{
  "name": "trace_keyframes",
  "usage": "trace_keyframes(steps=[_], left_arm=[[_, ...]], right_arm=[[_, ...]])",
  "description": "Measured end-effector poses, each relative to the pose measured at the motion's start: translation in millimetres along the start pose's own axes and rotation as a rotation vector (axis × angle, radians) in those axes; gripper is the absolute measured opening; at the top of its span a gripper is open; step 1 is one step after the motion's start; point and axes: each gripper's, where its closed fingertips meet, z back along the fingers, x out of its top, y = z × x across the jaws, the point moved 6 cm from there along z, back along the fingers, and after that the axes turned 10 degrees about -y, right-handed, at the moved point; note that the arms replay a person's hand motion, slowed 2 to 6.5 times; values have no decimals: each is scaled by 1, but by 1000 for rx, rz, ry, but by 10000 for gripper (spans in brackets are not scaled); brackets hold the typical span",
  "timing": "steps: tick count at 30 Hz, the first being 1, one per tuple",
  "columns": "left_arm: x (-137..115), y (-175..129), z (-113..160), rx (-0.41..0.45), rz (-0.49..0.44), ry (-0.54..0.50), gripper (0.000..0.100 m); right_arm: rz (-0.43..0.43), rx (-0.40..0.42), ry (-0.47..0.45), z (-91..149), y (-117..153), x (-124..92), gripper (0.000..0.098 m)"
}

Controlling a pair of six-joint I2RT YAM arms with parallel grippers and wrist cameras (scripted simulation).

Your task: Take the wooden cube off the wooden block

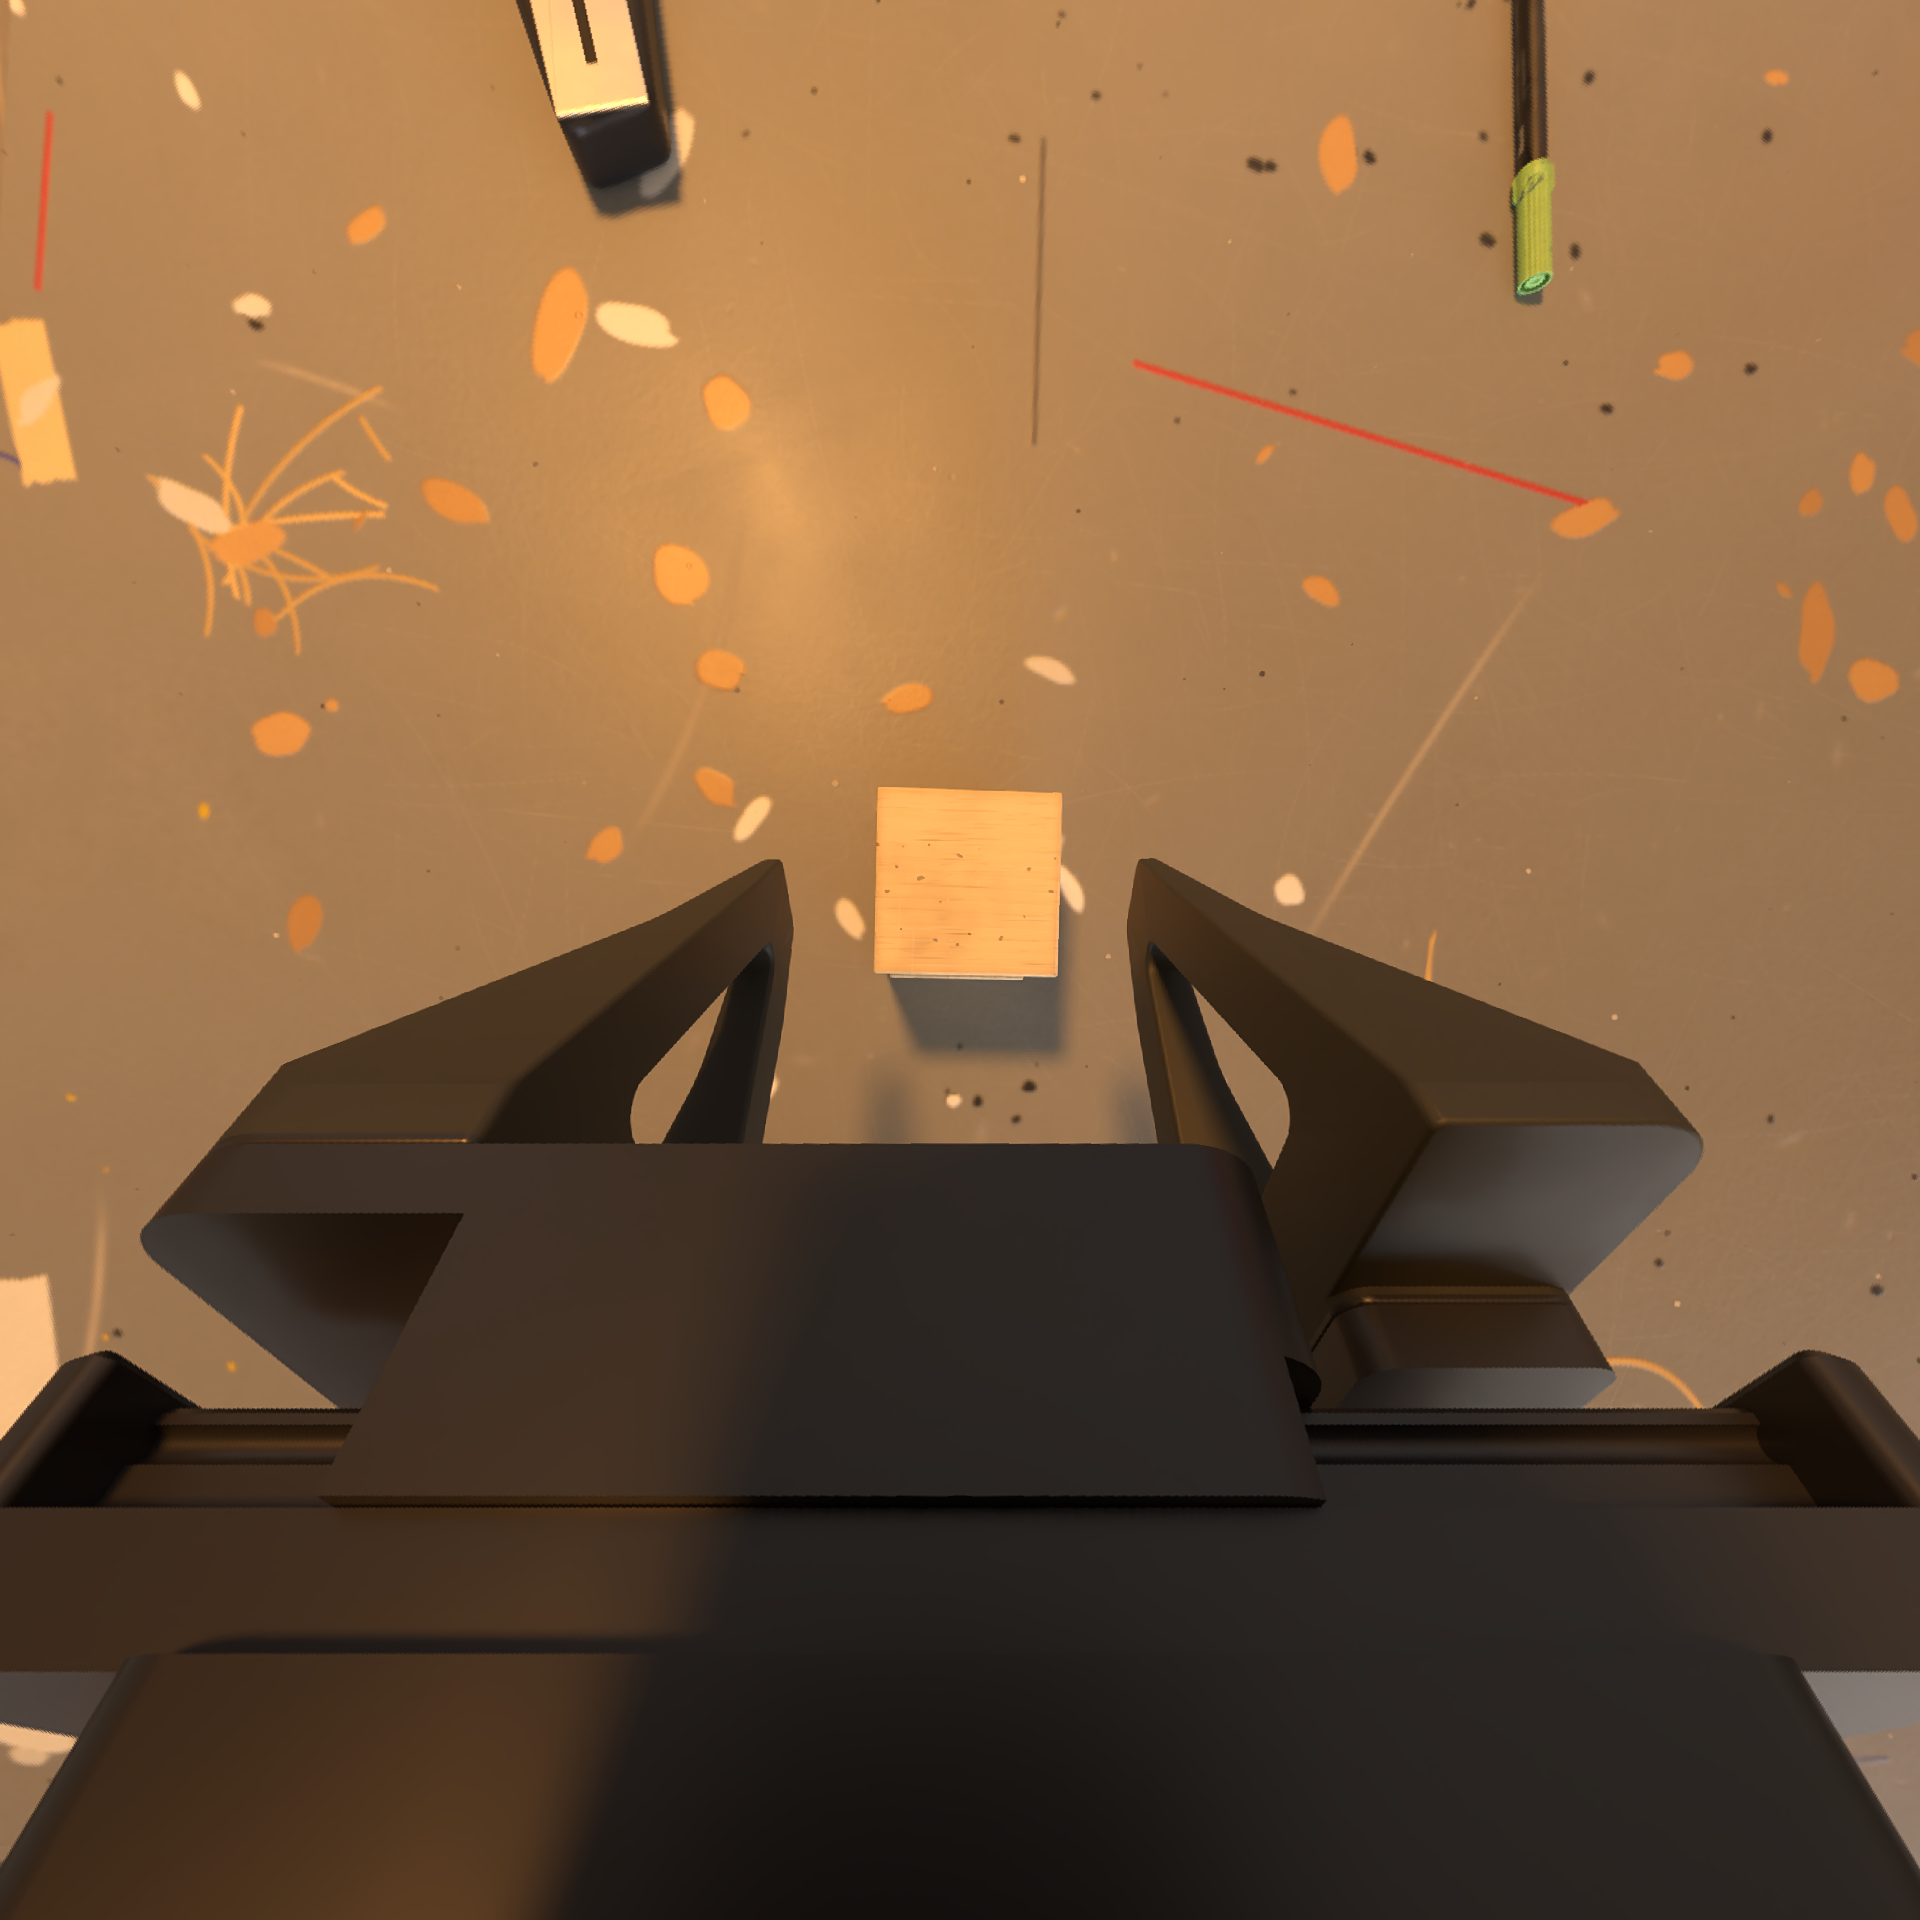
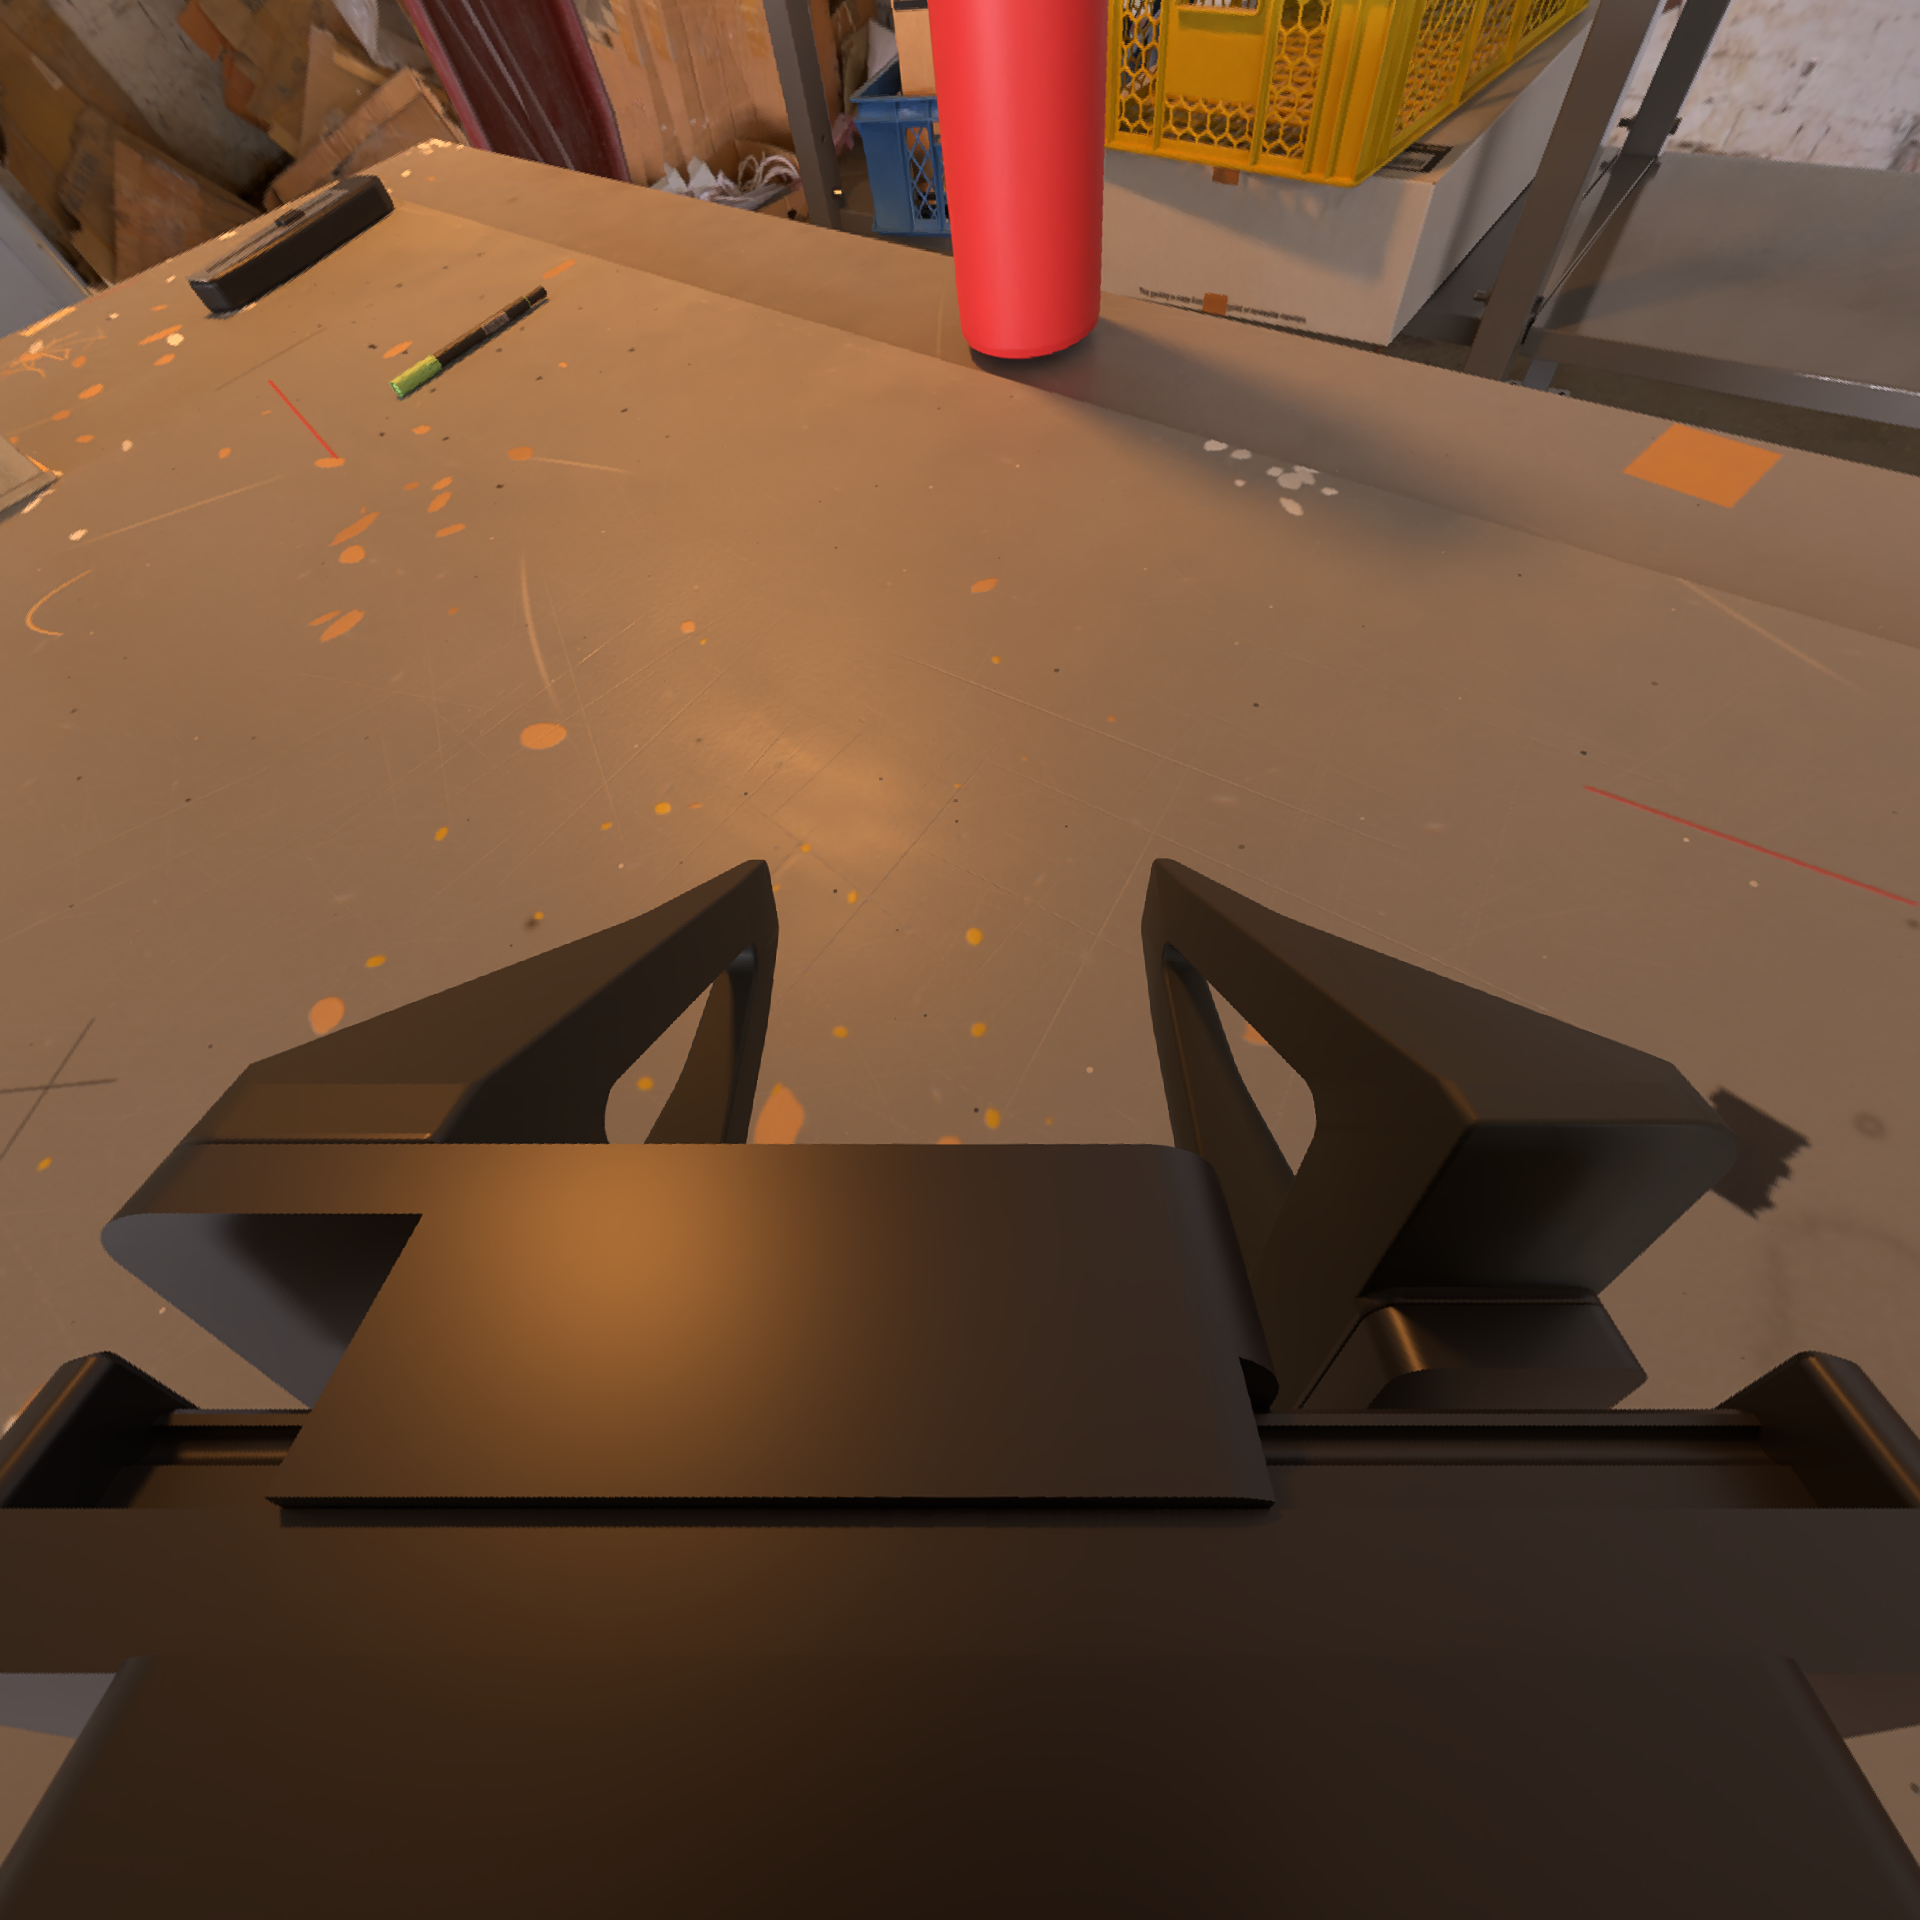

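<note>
In the left wrist view a light wooden cube [image 1: 967, 881] lies straight below my left gripper [image 1: 961, 883], between the two open fingers and farther down than their tips. Only its top face shows, with a thin pale edge of something under it at its near side; the wooden block beneath cannot be made out. It casts a shadow on the brown table [image 1: 1351, 727]. My right gripper [image 2: 958, 883] is open and empty above bare table [image 2: 935, 675], and the cube does not show in the right wrist view.
A black stapler-like box [image 1: 608, 94] and a green-capped marker [image 1: 1530, 223] lie at the far side; both also show in the right wrist view, the black box [image 2: 296, 241] and the marker [image 2: 468, 343]. A red cylinder [image 2: 1023, 177] stands at the table's back edge. Crates lie beyond.
</note>
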Motion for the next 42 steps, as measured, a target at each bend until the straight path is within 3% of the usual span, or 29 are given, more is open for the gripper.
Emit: trace_keyframes(steps=[26, 37, 42], left_arm=[[-17, -5, -37, 48, -23, 166, 525], [-19, -6, -47, 56, -80, 250, 387], [-17, -5, -49, 39, -94, 259, 388]], right_arm=[[-3, 4, 7, 0, 1, 0, 611], [-3, 5, 8, 0, 1, -1, 610], [-5, 4, 3, 0, 0, 1, 605]])
